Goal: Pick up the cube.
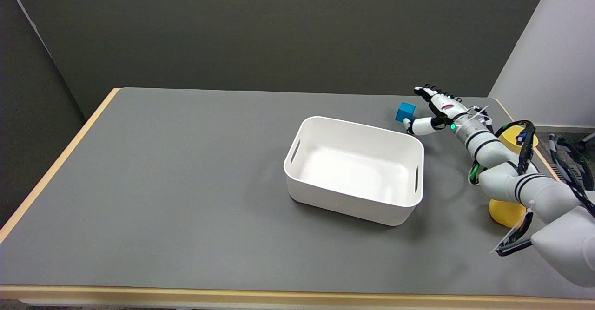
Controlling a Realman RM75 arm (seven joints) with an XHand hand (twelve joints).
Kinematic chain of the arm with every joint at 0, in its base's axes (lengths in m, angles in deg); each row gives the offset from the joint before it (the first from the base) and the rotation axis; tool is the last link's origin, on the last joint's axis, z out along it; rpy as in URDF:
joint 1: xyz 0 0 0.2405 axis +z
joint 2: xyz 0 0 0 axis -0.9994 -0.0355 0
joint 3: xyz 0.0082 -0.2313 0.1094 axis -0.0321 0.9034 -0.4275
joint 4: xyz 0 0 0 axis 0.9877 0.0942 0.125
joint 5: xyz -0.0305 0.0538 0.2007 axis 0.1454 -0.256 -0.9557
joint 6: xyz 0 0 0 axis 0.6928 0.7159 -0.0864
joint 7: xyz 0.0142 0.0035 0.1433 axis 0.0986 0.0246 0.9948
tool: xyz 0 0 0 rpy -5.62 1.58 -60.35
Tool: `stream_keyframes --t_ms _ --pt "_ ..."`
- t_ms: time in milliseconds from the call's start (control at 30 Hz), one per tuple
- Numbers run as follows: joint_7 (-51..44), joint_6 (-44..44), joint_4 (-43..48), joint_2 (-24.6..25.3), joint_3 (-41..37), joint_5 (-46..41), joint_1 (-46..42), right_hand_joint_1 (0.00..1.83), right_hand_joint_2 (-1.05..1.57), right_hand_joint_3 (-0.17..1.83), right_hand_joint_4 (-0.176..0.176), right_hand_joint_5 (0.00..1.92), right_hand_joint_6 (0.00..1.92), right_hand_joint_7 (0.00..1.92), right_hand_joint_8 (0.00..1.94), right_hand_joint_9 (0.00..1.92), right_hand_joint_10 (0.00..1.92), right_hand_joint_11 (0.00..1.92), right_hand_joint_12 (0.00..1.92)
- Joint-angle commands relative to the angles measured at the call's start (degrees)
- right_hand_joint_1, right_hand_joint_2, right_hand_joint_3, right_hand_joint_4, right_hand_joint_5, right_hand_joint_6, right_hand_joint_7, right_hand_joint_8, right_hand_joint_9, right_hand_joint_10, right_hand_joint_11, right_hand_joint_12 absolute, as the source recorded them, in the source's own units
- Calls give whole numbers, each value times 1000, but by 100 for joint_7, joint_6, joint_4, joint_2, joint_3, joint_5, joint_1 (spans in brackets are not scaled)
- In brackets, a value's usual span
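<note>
The small blue cube (pixel 405 112) sits on the grey tabletop (pixel 162 184) near its far right corner, just beyond the far right corner of the white plastic bin (pixel 355 169). It rests flat on the table, not lifted, apart from the bin's rim.

My right hand (pixel 434 112) is at the cube's right side. The hand is spread wide and holds nothing: the thumb (pixel 418 126) stretches out toward the left, below and in front of the cube, its tip just beside the cube's near lower corner; whether it touches I cannot tell. The other fingers (pixel 425 91) reach out behind and to the right of the cube, near it but apart. The cube lies in the gap between thumb and fingers.

My white right arm (pixel 516 182) with black bands runs from the lower right of the view up to the hand, passing to the right of the bin.

The bin is rectangular with rounded corners and slot handles in its short walls; it stands at mid-table with nothing inside. A yellow object (pixel 506 211) stands behind my forearm near the table's right edge, partly hidden; its shape is unclear.
</note>
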Motion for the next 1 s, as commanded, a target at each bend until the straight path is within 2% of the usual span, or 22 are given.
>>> stream_keyframes --t_ms 33,567,1000 --pt "138 -188 -55 126 241 6 228 658 607 979 0 62 245 77 205 46 624 29 1088" --pt "92 -228 -320 371 550 145 601 655 629 990 1 68 242 112 296 90 627 16 1093" --pt "90 -210 -338 379 516 105 529 758 672 936 -4 83 302 221 295 164 657 0 1158"
